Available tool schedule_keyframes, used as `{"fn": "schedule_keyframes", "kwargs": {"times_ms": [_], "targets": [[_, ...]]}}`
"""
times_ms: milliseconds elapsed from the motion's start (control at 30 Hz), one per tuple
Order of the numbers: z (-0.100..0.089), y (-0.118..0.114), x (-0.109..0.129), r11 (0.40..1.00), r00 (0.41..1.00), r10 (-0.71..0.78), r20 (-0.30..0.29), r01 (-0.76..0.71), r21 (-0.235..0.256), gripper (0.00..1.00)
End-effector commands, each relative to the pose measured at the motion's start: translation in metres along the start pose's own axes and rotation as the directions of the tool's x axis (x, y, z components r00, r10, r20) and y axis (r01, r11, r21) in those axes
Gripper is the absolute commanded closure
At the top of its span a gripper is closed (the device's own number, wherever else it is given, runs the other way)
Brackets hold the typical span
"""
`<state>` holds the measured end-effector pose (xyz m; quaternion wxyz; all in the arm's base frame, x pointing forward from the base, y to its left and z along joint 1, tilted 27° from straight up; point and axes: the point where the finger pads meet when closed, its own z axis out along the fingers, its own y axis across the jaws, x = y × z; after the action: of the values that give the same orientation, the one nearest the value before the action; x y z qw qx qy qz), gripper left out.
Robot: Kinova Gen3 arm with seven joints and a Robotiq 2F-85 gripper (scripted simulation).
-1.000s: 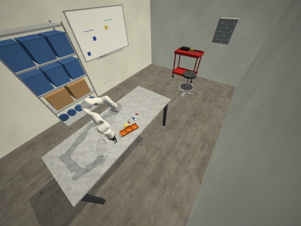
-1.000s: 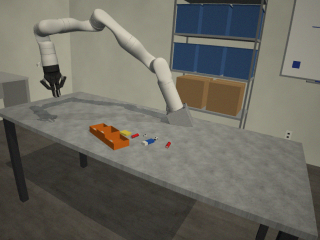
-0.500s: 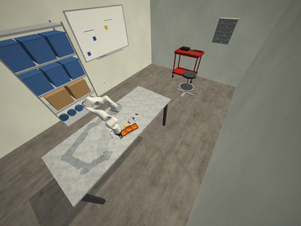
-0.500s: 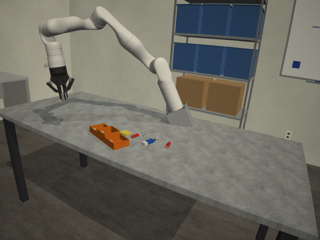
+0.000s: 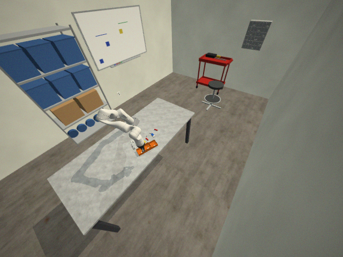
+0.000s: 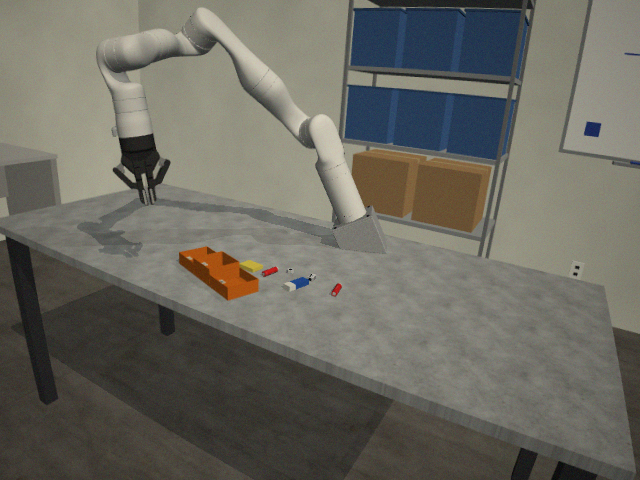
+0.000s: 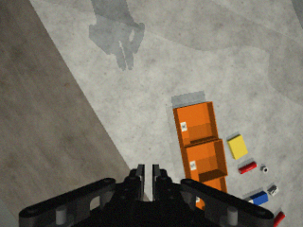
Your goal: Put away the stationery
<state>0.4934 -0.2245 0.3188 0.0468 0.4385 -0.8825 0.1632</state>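
High above the grey table (image 6: 413,330), the gripper (image 6: 147,196) hung with its fingers drawn together on nothing. Below it stood the orange bins (image 6: 219,272), a row of three joined compartments with small labels too small to read. Beside them on the table lay a yellow block (image 6: 251,266), two red cylinders (image 6: 269,271) (image 6: 336,289), a blue-and-white piece (image 6: 296,284) and two tiny pale bits, all outside the bins.

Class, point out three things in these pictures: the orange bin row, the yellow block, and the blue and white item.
orange bin row (image 6: 227,289), exterior view, front wall.
yellow block (image 7: 237,147), wrist view, top face.
blue and white item (image 6: 299,282), exterior view, blue part.
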Motion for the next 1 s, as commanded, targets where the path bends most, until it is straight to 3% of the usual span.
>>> {"fn": "schedule_keyframes", "kwargs": {"times_ms": [0, 533, 967], "targets": [[-0.002, 0.008, -0.013, 1.000, 1.000, 0.031, -0.004, -0.031, 0.007, 0.91], [0.003, 0.063, -0.070, 0.979, 0.979, 0.204, -0.018, -0.204, 0.024, 0.91], [0.009, 0.125, -0.110, 0.908, 0.909, 0.416, -0.018, -0.415, 0.056, 0.91]]}}
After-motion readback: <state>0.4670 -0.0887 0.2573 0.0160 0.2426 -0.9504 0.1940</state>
